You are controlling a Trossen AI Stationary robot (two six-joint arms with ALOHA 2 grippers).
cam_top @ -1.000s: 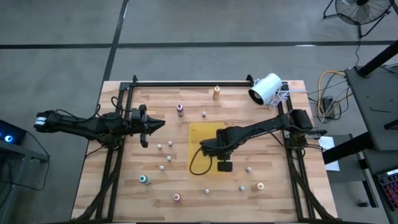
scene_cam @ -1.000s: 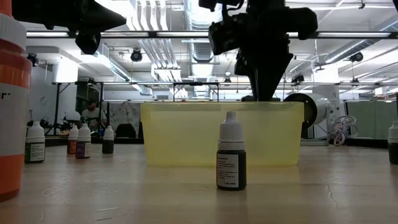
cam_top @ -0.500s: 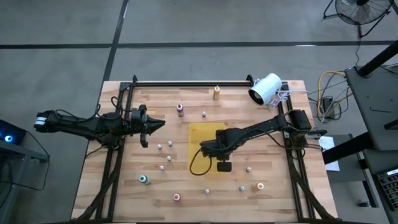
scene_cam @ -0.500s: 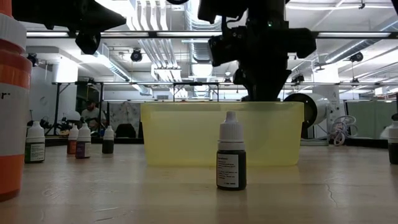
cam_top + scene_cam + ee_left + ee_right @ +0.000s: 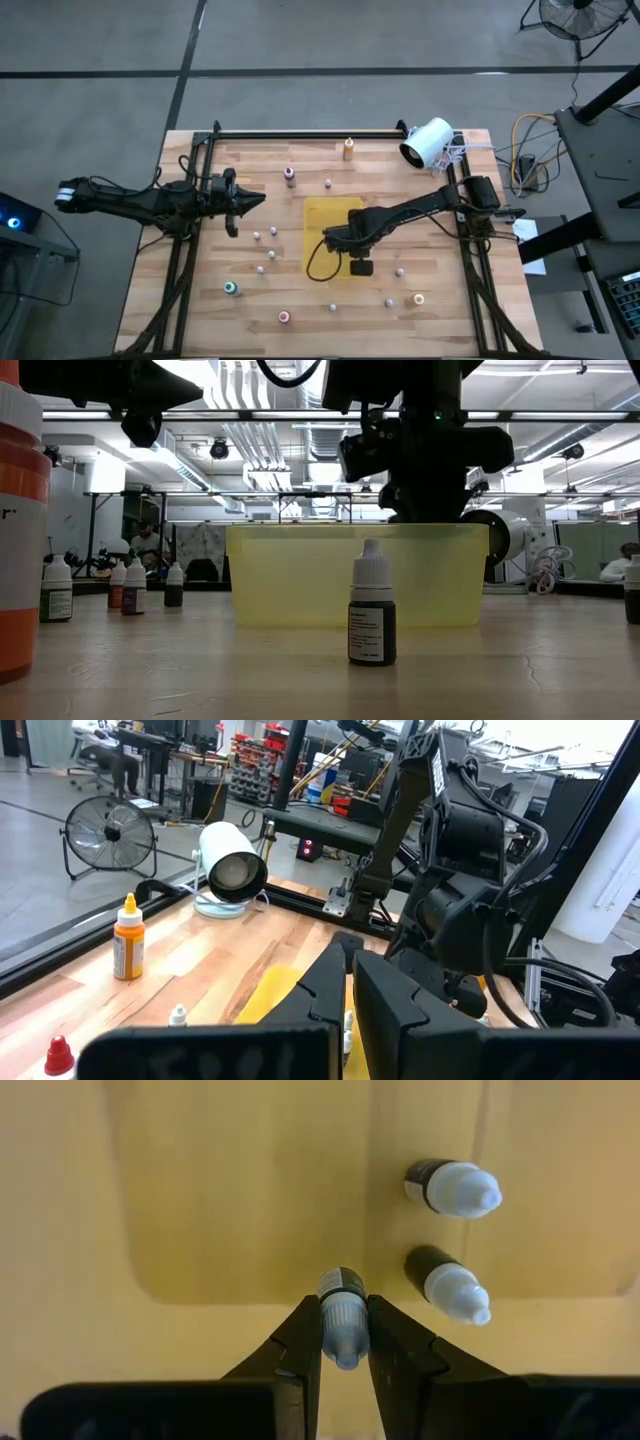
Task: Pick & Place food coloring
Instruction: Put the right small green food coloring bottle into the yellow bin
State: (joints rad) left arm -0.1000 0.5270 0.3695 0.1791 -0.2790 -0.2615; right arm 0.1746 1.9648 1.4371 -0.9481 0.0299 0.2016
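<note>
Here, closest to the low camera, a big orange-labelled bottle point(image 5: 20, 530) stands on the desk point(image 5: 320, 670), and a small dark bottle with a white cap point(image 5: 372, 604) stands just in front of the yellow tray point(image 5: 300, 575). To one side a few more small bottles point(image 5: 132, 586) stand in a group.

Above the tray the right end effector point(image 5: 344, 1342) hangs, and its two fingers point(image 5: 300, 1345) pinch one small food coloring bottle point(image 5: 342, 1320) by the neck and cap. Under it, on the tray floor, two other dark bottles with white caps point(image 5: 450, 1188) stand upright, near each other but not touching.

From above, the right arm reaches over the yellow tray point(image 5: 325, 215) in the middle of the desk point(image 5: 450, 320). The left end effector point(image 5: 255, 198) waits over the left part of the desk, its fingers point(image 5: 375, 1000) pressed together and holding nothing. Other bottles stand scattered around the tray: a teal-topped one point(image 5: 230, 288) and a pink-topped one point(image 5: 284, 317) near the front edge, a maroon-topped one point(image 5: 289, 176) and an orange one point(image 5: 348, 149) near the far edge. A white cylinder device point(image 5: 428, 143) lies at the far right corner.
</note>
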